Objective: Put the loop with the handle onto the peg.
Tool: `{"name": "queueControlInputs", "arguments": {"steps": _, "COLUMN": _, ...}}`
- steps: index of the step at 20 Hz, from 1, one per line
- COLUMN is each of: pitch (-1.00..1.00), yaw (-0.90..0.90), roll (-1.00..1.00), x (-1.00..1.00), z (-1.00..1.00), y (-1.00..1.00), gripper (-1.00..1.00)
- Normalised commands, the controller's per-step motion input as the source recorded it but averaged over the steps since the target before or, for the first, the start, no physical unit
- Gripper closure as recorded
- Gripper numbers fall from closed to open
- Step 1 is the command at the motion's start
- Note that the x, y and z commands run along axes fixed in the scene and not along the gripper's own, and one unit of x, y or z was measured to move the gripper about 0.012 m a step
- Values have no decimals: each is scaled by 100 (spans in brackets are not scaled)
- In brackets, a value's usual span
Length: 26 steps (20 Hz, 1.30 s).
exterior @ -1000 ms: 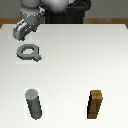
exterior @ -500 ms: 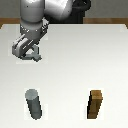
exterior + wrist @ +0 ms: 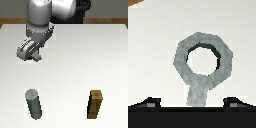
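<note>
In the wrist view the loop with the handle [image 3: 203,59] lies flat on the white table, a grey ring with a round hole and a short handle [image 3: 197,94]. The handle points toward my gripper [image 3: 193,102], which is open. The tips of its dark fingers [image 3: 150,103] stand wide apart on either side of the handle, not touching it. In the exterior view my gripper [image 3: 30,54] hangs low over the table at the exterior view's left and hides most of the loop. The peg [image 3: 33,103], an upright grey cylinder, stands nearer the front, apart from the gripper.
A brown wooden square-sided block [image 3: 96,105] stands upright at the exterior view's right, level with the peg. The white table [image 3: 85,60] ends at a brown strip along the far edge, by the robot's base.
The arm has swung down over the loop, which lay uncovered on the table a second ago and is now mostly hidden behind the gripper. Peg and block have not moved.
</note>
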Motion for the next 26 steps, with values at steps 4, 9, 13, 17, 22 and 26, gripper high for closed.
{"name": "queueControlInputs", "arguments": {"steps": 4, "pitch": 0, "yaw": 0, "roll": 0, "x": 0, "z": 0, "y": 0, "gripper": -100}}
{"name": "queueControlInputs", "arguments": {"steps": 9, "pitch": 0, "yaw": 0, "roll": 0, "x": 0, "z": -40, "y": 20, "gripper": -100}}
{"name": "queueControlInputs", "arguments": {"steps": 13, "pitch": 0, "yaw": 0, "roll": 0, "x": 0, "z": -25, "y": 0, "gripper": 100}}
{"name": "queueControlInputs", "arguments": {"steps": 17, "pitch": 0, "yaw": 0, "roll": 0, "x": -25, "z": 0, "y": 0, "gripper": 100}}
{"name": "queueControlInputs", "arguments": {"steps": 22, "pitch": 0, "yaw": 0, "roll": 0, "x": 0, "z": 0, "y": 0, "gripper": 100}}
{"name": "queueControlInputs", "arguments": {"steps": 26, "pitch": 0, "yaw": 0, "roll": 0, "x": 0, "z": 25, "y": 0, "gripper": 100}}
